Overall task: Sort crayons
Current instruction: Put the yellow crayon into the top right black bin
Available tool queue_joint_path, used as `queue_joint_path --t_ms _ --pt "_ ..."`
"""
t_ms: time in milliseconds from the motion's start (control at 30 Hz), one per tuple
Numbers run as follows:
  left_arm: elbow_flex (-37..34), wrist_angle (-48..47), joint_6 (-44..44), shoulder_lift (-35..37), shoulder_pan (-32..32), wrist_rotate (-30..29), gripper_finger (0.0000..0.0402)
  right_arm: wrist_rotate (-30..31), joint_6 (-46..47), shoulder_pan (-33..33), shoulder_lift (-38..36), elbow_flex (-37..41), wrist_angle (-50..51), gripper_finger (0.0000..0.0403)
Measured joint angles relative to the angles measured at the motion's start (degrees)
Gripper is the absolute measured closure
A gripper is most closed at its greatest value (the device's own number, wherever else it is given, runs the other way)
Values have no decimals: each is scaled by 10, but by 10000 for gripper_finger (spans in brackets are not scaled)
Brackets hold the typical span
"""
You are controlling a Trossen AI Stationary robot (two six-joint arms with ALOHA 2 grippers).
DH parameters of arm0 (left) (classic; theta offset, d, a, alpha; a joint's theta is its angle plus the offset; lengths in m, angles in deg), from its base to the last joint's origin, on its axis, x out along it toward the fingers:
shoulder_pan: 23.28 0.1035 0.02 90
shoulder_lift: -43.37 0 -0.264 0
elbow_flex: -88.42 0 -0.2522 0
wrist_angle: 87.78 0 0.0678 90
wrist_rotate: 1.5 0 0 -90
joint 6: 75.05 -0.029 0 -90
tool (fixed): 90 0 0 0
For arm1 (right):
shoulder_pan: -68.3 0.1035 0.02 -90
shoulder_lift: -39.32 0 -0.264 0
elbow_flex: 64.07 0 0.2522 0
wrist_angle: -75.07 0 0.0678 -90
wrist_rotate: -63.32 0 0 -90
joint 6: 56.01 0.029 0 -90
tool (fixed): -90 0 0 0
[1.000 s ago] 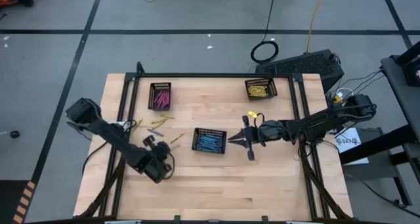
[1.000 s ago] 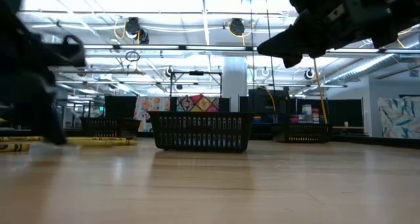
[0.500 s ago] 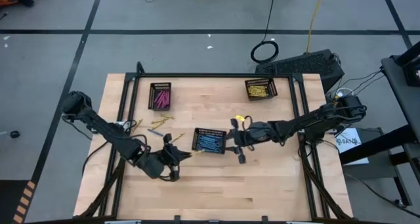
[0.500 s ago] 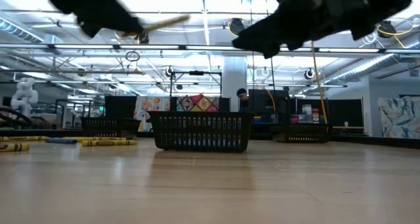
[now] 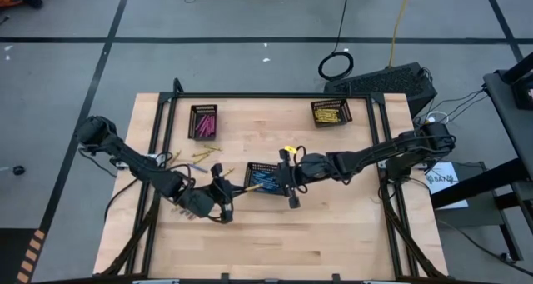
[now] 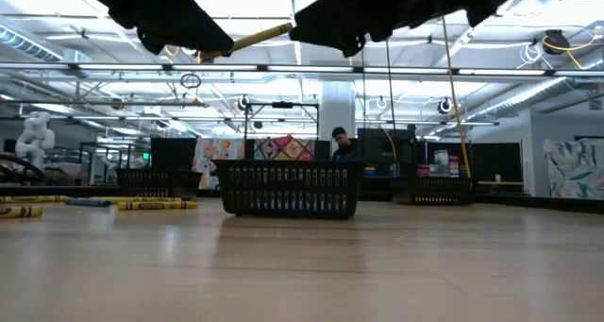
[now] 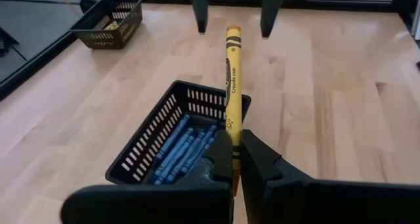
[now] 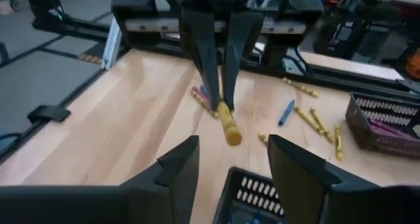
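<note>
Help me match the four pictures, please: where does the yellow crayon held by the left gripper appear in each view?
High view: yellow crayon pokes from the left gripper towards the blue-crayon tray.
Low view: crayon near the top, raised well above that tray.
Left wrist view: central, upright between the fingers, over the tray.
Right wrist view: centre, end-on, the tray rim below.
Shared landmark: the blue-crayon tray.

1. A light wooden tabletop (image 5: pixel 333 234) is sitting on a grey floor (image 5: pixel 250 17) crossed by dark tape lines.
2. Ceiling lights (image 6: pixel 255 1) are glowing above the tabletop.
3. A person (image 6: pixel 343 144) is standing beyond the tabletop.
</note>
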Motion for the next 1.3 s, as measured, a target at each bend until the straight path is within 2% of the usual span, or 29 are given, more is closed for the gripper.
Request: queue_joint_path --t_ms 267,467,667,933,1100,1300 --pt "0 0 0 0 4 10 400 1 -18 1 51 -36 1 241" --pt "0 -3 3 0 3 13 400 -2 -21 1 58 -51 1 262" --pt "0 -4 2 0 3 13 400 -15 -12 1 58 -52 10 309" --pt "0 -4 3 0 3 14 396 -14 -12 1 58 -52 11 393" --pt "0 -4 4 0 3 -1 354 -8 -1 1 54 -52 49 393" --pt "0 -4 4 0 7 -4 265 99 22 -2 4 -51 210 398"
